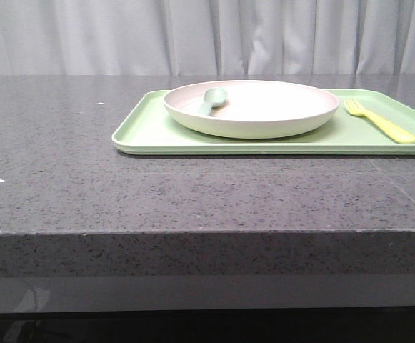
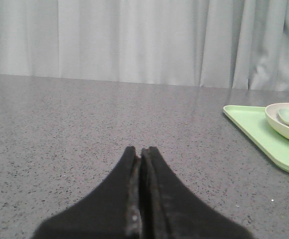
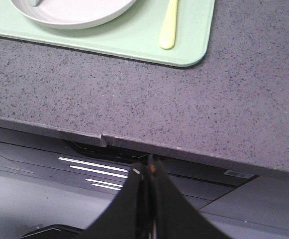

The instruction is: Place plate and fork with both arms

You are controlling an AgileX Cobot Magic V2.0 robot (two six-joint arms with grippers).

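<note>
Left gripper (image 2: 141,152) and right gripper (image 3: 146,164) both closed, empty; right one is beyond table (image 3: 243,109) edge. Plate (image 1: 264,118) w/ spoon (image 1: 210,100) and yellow fork (image 1: 380,121) lie on tray (image 1: 150,132).

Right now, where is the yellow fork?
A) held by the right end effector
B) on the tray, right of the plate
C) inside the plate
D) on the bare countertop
B: the fork lies flat on the green tray, beside the plate, with nothing gripping it.

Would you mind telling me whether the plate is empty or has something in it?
Not empty. The plate sits upright on the green tray with a grey-green spoon resting inside it near its rim.
</note>
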